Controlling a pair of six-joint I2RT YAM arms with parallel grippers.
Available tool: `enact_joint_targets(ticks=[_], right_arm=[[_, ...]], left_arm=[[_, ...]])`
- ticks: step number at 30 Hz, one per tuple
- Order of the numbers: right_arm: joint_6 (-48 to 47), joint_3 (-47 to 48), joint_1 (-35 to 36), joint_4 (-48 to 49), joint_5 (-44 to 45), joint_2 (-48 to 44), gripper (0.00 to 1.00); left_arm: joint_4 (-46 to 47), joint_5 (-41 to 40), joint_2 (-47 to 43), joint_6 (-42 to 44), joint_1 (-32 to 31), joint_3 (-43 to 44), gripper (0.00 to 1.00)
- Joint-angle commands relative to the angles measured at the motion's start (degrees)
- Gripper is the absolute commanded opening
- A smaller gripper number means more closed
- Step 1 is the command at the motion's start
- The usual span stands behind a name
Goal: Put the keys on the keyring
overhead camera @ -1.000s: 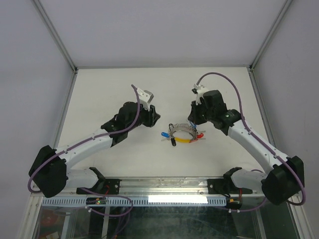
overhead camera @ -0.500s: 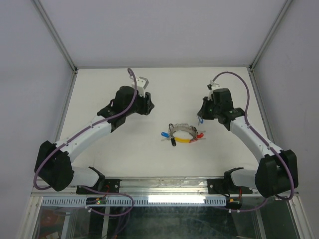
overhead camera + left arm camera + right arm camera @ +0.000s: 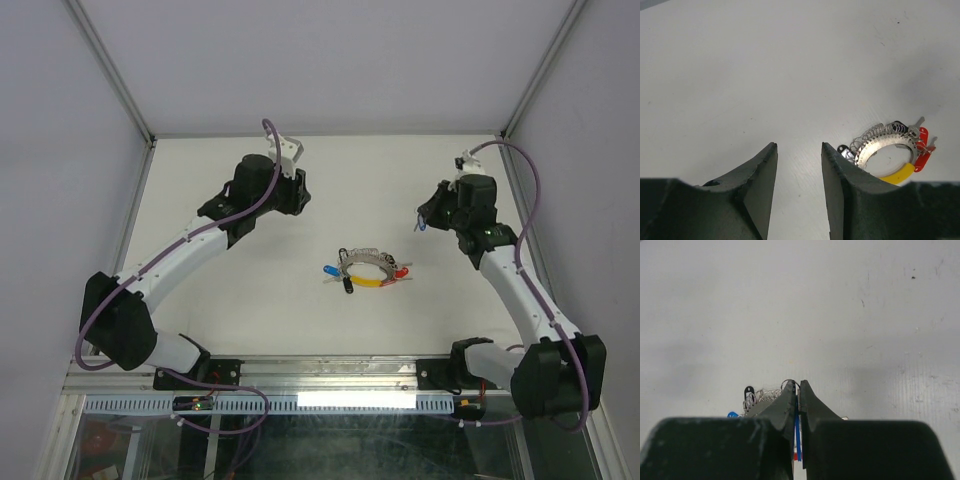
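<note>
The keyring (image 3: 365, 266), a silvery coiled ring, lies mid-table with keys round it: a blue tag (image 3: 329, 271), a black tag (image 3: 348, 286), a yellow tag (image 3: 368, 283) and red tags (image 3: 402, 270). My right gripper (image 3: 422, 220) is to the ring's right and farther back, shut on a blue-tagged key (image 3: 797, 436) that stands edge-on between the fingers (image 3: 798, 389). My left gripper (image 3: 300, 200) is open and empty, up and left of the ring. The left wrist view shows its jaws apart (image 3: 799, 150), with the keyring (image 3: 875, 146) just beyond the right finger.
White table with a metal frame at its edges (image 3: 150, 140) and grey walls around. The right wrist view shows the ring's coil (image 3: 766, 395), a black tag (image 3: 748, 390) and a blue tag (image 3: 732, 414) below its fingers.
Both arms have drawn back from the ring. The right gripper moved right and back, carrying the blue-tagged key. The left gripper moved back and left, open.
</note>
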Motion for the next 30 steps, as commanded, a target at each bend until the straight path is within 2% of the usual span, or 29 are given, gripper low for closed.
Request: enact_joint_targets(ticks=[1,6,12,15,19,25,30], right_arm=[[-1.64,1.27,-0.05,4.05,2.52,-4.72,0.0],[-4.48,2.81,-0.05,3.76,4.3,-6.72,0.0],[-4.0,5.32,-0.05,-2.52,6.73,-1.04,0.01],[-3.12,5.1,-0.05,-3.16,5.32,0.46,0.02],[-2.57,4.67,-0.02,-4.45,8.02,2.55,0.04],[0.28,4.63,-0.05,-7.15,10.32,11.7,0.04],[0.91,2.96,-0.05,-4.94,10.99,16.97,0.08]], left_arm=[[2.58,-0.21,-0.32,2.03,0.85,-2.29,0.39],[2.36,-2.39,-0.33,3.43,0.83,-3.16,0.39],[1.9,-2.96,-0.33,4.12,0.85,-3.09,0.39],[1.85,-3.31,-0.33,4.34,0.87,-3.15,0.39],[1.51,-3.18,1.62,4.47,0.88,-2.96,0.39],[0.97,-3.9,1.63,4.28,0.81,-2.58,0.38],[0.65,-4.93,0.8,4.61,0.86,-2.82,0.38]])
